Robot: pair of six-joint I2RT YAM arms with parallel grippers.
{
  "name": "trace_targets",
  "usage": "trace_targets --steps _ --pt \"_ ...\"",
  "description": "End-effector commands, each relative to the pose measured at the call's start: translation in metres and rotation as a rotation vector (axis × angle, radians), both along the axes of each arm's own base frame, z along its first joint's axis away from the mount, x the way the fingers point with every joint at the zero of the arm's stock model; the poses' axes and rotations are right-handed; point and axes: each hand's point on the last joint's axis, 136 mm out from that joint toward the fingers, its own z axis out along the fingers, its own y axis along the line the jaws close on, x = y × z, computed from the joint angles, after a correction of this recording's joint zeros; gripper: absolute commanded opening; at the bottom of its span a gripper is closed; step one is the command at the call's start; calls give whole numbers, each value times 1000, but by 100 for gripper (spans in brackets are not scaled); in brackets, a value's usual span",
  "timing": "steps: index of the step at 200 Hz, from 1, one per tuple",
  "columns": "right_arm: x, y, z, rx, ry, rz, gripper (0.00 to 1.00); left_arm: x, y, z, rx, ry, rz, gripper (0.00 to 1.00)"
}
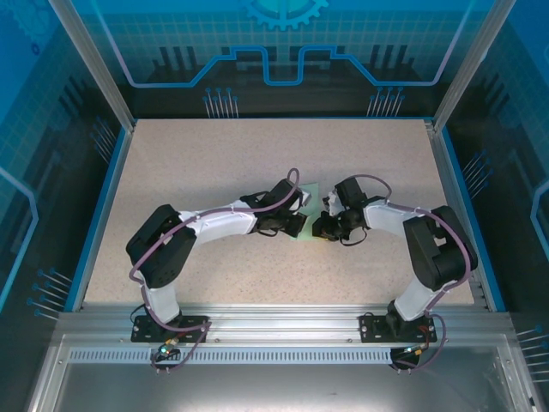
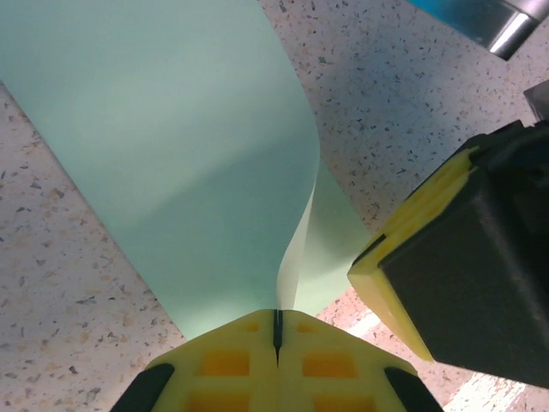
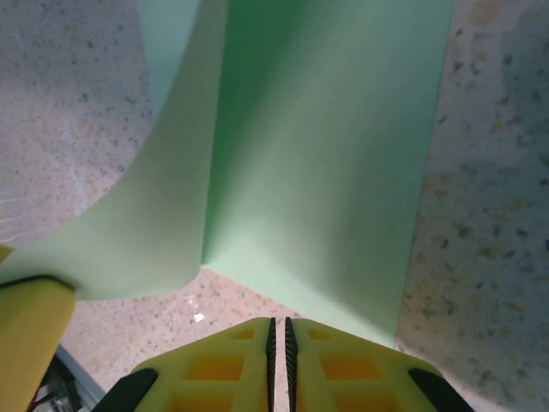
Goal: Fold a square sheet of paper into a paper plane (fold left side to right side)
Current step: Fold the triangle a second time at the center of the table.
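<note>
From above, I am bringing both arms together at mid-table (image 1: 214, 154), the left gripper (image 1: 302, 213) and right gripper (image 1: 326, 225) close beside each other over the sheet (image 1: 298, 230), which is mostly hidden beneath them. In the left wrist view, I am clenching my left fingers (image 2: 227, 360) on one edge of the sheet and holding it up, so that half is curling over in a soft loop above the half lying flat; the right gripper is sitting just beside the flat half. In the right wrist view, my right fingers (image 3: 214, 369) are slightly apart with a narrow gap between them and nothing visibly caught there, the flat half's edge lying just ahead of the tips. I am judging the risks as these: the flat half looks unpinned and may slide, the loop may crease askew if the edges are not lined up, and the thin edge may slip from my pinch. The wrist views are giving the curl and the pinch; the top view is giving where the pair stands.
</note>
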Motion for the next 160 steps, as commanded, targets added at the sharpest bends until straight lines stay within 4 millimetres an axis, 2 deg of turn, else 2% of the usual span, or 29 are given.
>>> trace_targets --steps 1,56,160 --pt "4 -4 -7 -68 -3 -7 14 7 2 2 21 -2 -24 0" --pt "-11 -16 -27 -150 59 -1 14 15 4 -10 74 3 -37 3" --pt "-17 -17 -31 -162 79 19 14 37 17 -23 118 7 -3 4"
